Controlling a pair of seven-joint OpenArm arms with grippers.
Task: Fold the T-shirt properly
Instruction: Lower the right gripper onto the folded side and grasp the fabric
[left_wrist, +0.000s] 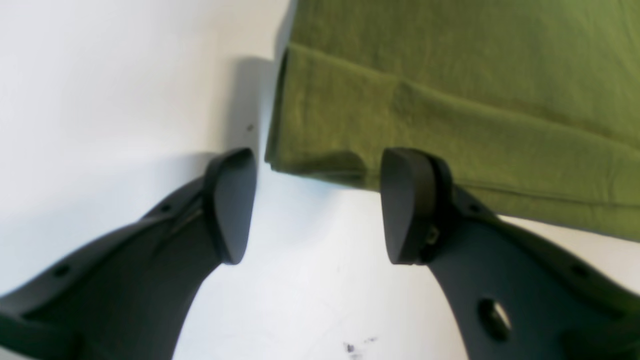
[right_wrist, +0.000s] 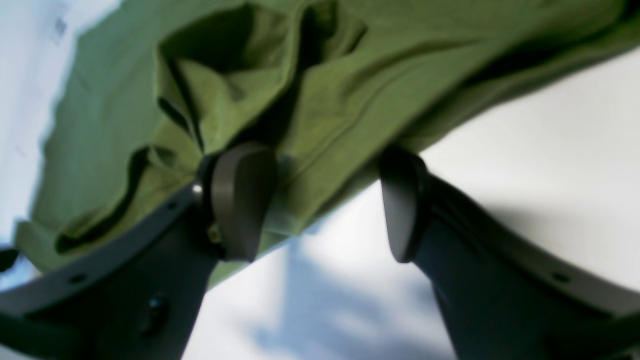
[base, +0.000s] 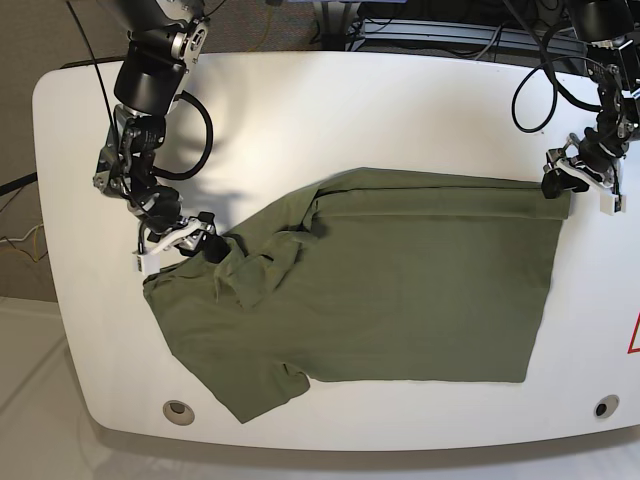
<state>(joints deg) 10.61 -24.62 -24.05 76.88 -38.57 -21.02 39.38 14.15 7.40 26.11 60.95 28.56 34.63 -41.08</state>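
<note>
Lying across the white bench, the T-shirt is spread mostly flat, its body smooth and its far edge turned over into a long narrow fold. The left tool sits at the fold's corner with both pads standing apart. In the left wrist view the layered corner of the cloth lies just beyond the fingertips, with bare bench showing between them, so this tool is released and grips nothing. The right tool is at the opposite end, where the fabric is bunched and rumpled around a sleeve. Its jaws also stand apart. One pad lies against the crumpled cloth, and the hem runs across the gap toward the other pad. That hem is not actually pinched, as the blurred right wrist view shows.
</note>
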